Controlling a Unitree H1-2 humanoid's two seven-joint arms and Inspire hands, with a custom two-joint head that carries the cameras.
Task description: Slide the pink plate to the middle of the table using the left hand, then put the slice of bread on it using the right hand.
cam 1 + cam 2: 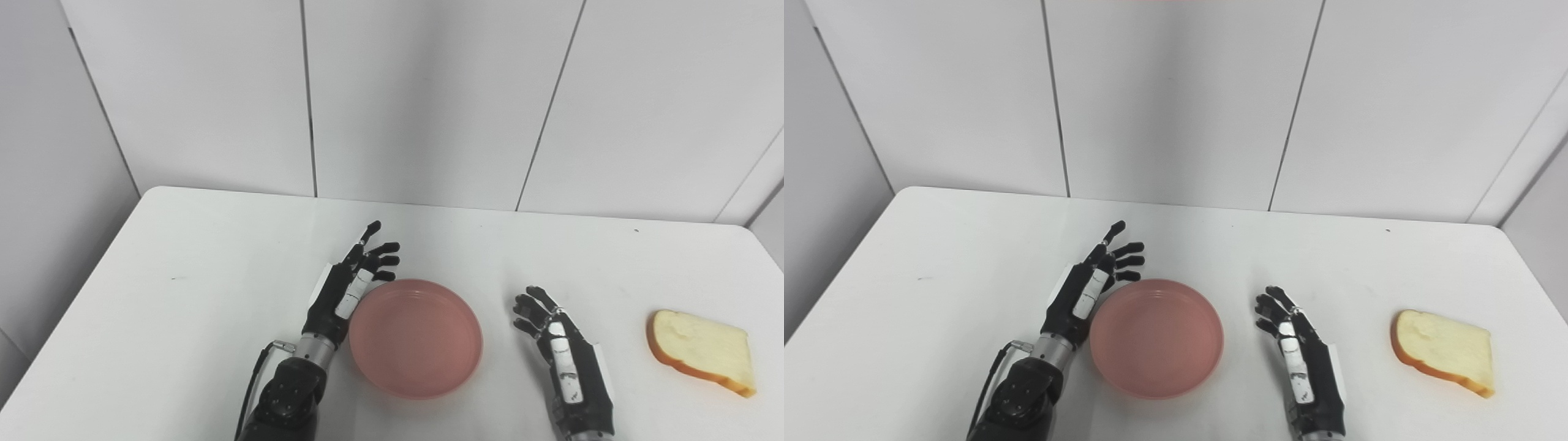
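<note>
The pink plate lies empty on the white table, near its front middle. My left hand stands on edge right against the plate's left rim, fingers apart and holding nothing. To the right of the plate, a small gap away, my right hand rests open with its fingers slightly curled. The slice of bread, white with an orange-brown crust, lies flat near the table's right edge, well to the right of the right hand.
White wall panels rise directly behind the table's far edge. A tiny dark speck marks the tabletop at the back right. The table's right edge runs close beside the bread.
</note>
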